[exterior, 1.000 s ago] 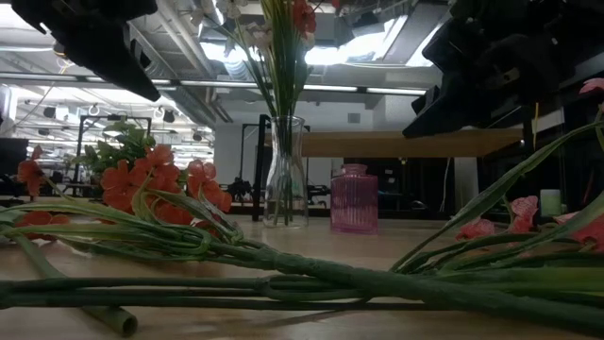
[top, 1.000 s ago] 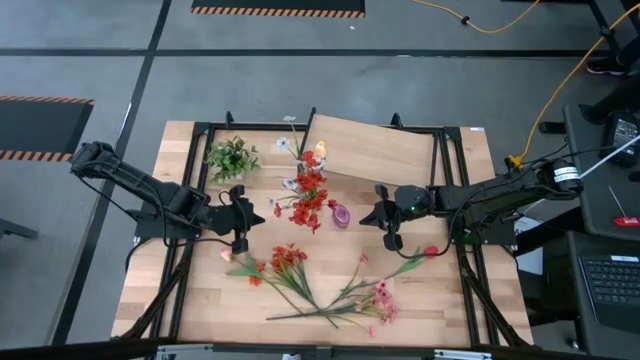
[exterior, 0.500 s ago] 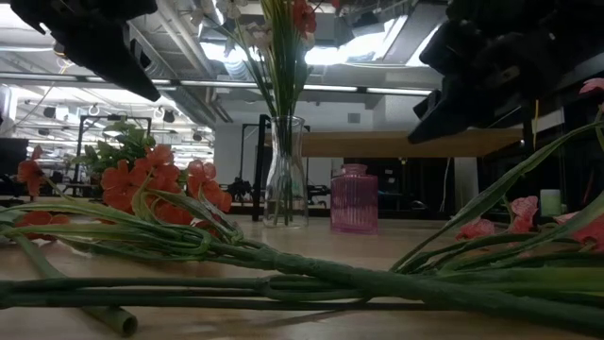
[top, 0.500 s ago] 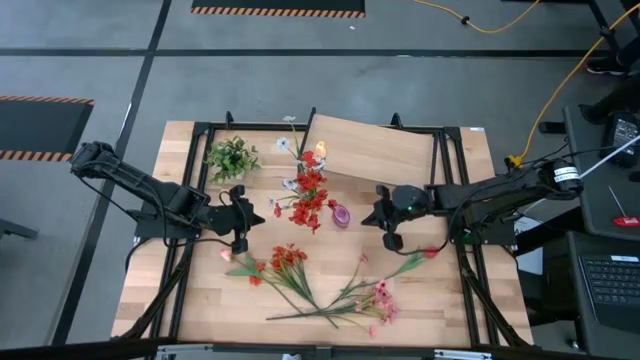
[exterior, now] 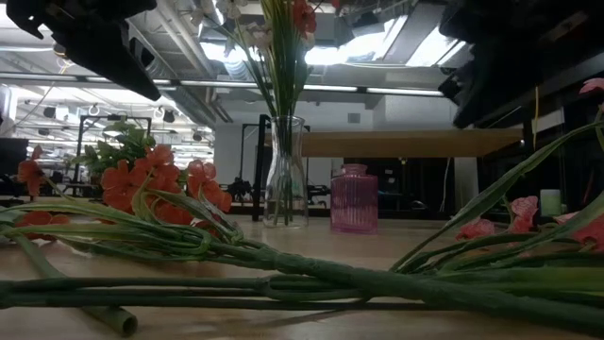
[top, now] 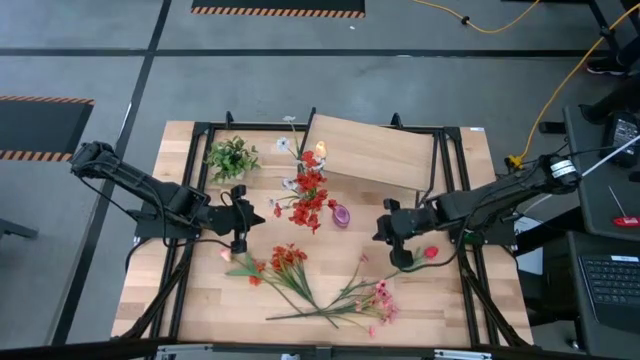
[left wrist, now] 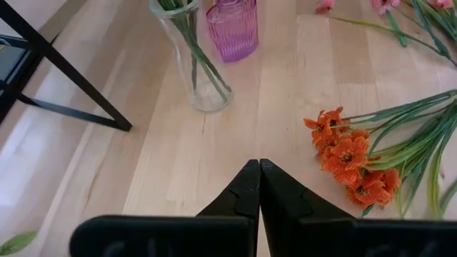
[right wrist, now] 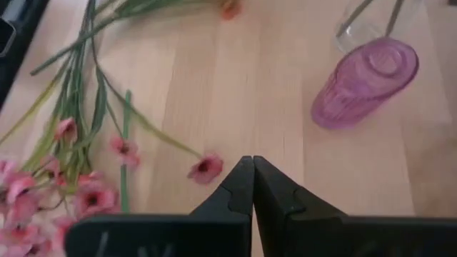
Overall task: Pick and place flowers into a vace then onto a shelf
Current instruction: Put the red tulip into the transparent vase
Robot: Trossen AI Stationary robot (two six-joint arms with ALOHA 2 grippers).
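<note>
A clear glass vase (top: 300, 186) (left wrist: 194, 61) stands mid-table with red and white flowers (top: 310, 200) standing in it. A pink ribbed vase (top: 341, 215) (right wrist: 363, 84) stands beside it. Loose flowers lie flat on the table nearer the front: orange ones (top: 285, 262) (left wrist: 350, 160), pink ones (top: 375, 298) (right wrist: 68, 189), and a red-bloomed stem (top: 425, 253). The shelf (top: 375, 152) stands at the back. My left gripper (top: 262, 214) (left wrist: 258, 168) hovers shut left of the glass vase. My right gripper (top: 383, 234) (right wrist: 253, 163) hovers shut above bare wood, right of the pink vase.
A green leafy tuft (top: 232, 157) lies at the back left. The shelf's black legs (left wrist: 71, 75) stand close to the glass vase. Black frame rails (top: 190, 190) run along both sides of the tabletop. Bare wood (right wrist: 235, 86) lies between the pink vase and the pink flowers.
My right gripper has swung toward the table's near and right edges, away from the pink vase and over toward the red-bloomed stem, turning as it went. It stayed shut. No flower or vase has moved.
</note>
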